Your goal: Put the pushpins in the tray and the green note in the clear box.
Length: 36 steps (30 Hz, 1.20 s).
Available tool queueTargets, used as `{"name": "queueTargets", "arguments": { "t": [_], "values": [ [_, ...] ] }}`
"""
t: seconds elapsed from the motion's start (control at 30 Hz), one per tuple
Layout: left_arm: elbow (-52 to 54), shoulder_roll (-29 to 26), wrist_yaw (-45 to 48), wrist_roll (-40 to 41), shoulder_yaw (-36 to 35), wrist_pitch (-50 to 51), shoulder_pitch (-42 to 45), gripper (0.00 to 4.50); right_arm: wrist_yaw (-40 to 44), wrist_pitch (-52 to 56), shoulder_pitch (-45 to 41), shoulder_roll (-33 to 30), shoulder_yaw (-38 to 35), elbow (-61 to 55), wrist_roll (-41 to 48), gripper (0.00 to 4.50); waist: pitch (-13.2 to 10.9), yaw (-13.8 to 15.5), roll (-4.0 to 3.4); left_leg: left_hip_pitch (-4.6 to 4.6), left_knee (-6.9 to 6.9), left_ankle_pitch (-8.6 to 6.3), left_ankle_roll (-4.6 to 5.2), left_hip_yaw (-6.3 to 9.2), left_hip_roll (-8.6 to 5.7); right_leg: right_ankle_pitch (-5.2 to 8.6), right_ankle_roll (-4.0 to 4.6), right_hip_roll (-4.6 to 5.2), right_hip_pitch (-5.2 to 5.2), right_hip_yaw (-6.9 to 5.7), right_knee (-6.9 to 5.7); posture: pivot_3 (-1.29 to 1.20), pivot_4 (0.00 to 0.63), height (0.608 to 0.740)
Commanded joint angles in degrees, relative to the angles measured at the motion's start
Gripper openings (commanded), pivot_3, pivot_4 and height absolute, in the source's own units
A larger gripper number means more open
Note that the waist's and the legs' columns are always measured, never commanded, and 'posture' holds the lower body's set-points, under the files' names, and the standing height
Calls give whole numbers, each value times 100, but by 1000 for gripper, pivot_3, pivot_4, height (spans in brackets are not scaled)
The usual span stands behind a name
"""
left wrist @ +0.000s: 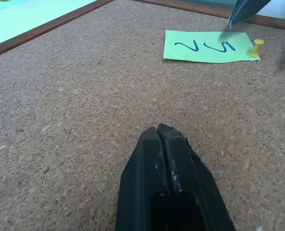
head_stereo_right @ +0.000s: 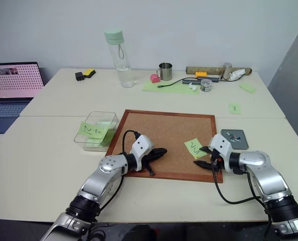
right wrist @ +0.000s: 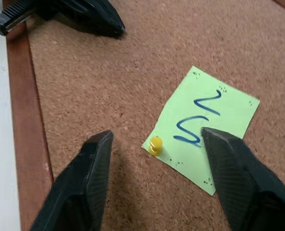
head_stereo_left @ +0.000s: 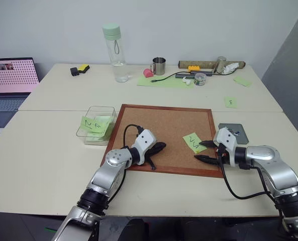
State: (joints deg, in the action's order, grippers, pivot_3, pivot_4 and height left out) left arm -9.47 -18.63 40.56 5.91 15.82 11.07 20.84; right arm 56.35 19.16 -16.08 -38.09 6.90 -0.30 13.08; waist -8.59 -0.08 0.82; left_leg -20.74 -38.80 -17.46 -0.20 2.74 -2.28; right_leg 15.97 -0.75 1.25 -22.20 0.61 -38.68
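Observation:
A pale green note [right wrist: 207, 120] with a dark squiggle lies on the right part of the cork board [head_stereo_left: 161, 125]. A yellow pushpin [right wrist: 155, 146] stands in its near corner. My right gripper [right wrist: 156, 140] is open just above the board, one finger on either side of the pin and not touching it. My left gripper [head_stereo_left: 161, 147] rests shut and empty on the board's near left part. The clear box [head_stereo_left: 110, 111] sits left of the board with green notes inside. The dark grey tray [head_stereo_right: 240, 142] lies right of the board with small pins in it.
At the back of the table stand a clear bottle [head_stereo_left: 115, 52] with a mint cap, a metal mug [head_stereo_left: 159, 66], a large pale green sheet [head_stereo_left: 164, 81] and clutter. A small green note [head_stereo_left: 230, 102] lies back right. A laptop [head_stereo_left: 10, 83] is at far left.

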Motion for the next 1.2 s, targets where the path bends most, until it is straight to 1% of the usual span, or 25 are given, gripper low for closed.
{"name": "queueTargets", "arguments": {
  "t": [0.03, 0.33, 0.37, 0.47, 0.67, 0.83, 0.9, 0.93, 1.07, 1.1, 1.17, 1.2],
  "values": [
    [-325, -106, -150, -245, -21, 202, -172, 0, 62, -181, -89, 27, -103, 44, 46, 1905, 0, 0, 0, 0, 0, 0, 0, 0, 0, 0, 0, 0, 0, 0, 0, 0, 150, 740],
    [-347, -126, -129, -244, -20, 211, -196, 0, 156, -178, -12, 50, -93, 42, 96, 79, 0, -1, 0, 0, 1, 0, 0, 1, 0, 0, 0, 0, 0, -1, 2, 0, 150, 740],
    [-351, -125, -131, -242, -23, 213, -194, 0, 179, -167, -7, 41, -96, 16, 107, 11, 0, -1, 0, 0, 1, 0, 0, 1, 0, 0, 0, 0, 0, -1, 2, 0, 150, 740],
    [-355, -116, -145, -234, -36, 214, -197, 0, 253, -145, 16, -19, -114, -151, 156, 11, 0, -1, 0, 0, 1, 0, 0, 1, 0, 0, 0, 0, 0, -1, 2, 0, 150, 740],
    [-317, -12, -298, -102, -230, 250, -209, 0, 307, 20, -116, -182, -316, -842, 411, 11, -7, 0, -8, -7, 3, 0, 0, 3, 0, 0, -1, 0, -4, -2, 7, 0, 150, 740],
    [-167, 12, -425, -15, -366, 230, -203, 0, 266, -23, -251, -277, -360, -1074, 410, 11, -10, 4, -1, -5, 4, 0, 0, 13, 0, 1, -2, 0, 1, -11, 10, 0, 150, 740],
    [112, 42, -325, 347, -586, 460, -249, 375, 200, -194, -305, -301, -344, -1069, 288, 0, -14, 0, 5, -6, 4, 0, 0, 12, 0, 1, -2, 0, 1, -11, 12, 0, 150, 740],
    [323, 71, -240, 627, -732, 671, -286, 438, 166, -290, -328, -305, -328, -1053, 218, 0, -16, -7, 4, -7, 4, 0, 0, 13, 1, 1, -2, 0, 0, -12, 12, 0, 150, 740],
    [1446, 247, -112, 2388, -1575, 2201, -455, 1161, -42, -750, -436, -242, -293, -931, -98, 0, -50, -33, 12, -16, 8, -1, -1, 11, 4, 1, -1, 0, -13, -12, 10, 0, 150, 740],
    [1683, 316, -194, 2868, -1796, 2596, -507, 1427, -110, -847, -469, -203, -300, -889, -147, 0, -62, -26, 17, -19, 8, 0, -1, 14, 3, 1, -1, 0, -15, -16, 14, 0, 150, 740],
    [2086, 431, -369, 3641, -2100, 3267, -671, 1681, -216, -999, -539, -140, -312, -847, -226, 0, -69, -10, 23, -28, 7, 0, -2, 16, 3, 2, -3, 1, -16, -17, 22, 0, 150, 740],
    [2222, 479, -453, 3905, -2200, 3514, -733, 1856, -239, -1054, -558, -128, -315, -843, -250, 0, -70, -4, 22, -31, 7, 0, -3, 17, 3, 2, -3, 1, -16, -18, 28, 0, 150, 740]
  ]
}}
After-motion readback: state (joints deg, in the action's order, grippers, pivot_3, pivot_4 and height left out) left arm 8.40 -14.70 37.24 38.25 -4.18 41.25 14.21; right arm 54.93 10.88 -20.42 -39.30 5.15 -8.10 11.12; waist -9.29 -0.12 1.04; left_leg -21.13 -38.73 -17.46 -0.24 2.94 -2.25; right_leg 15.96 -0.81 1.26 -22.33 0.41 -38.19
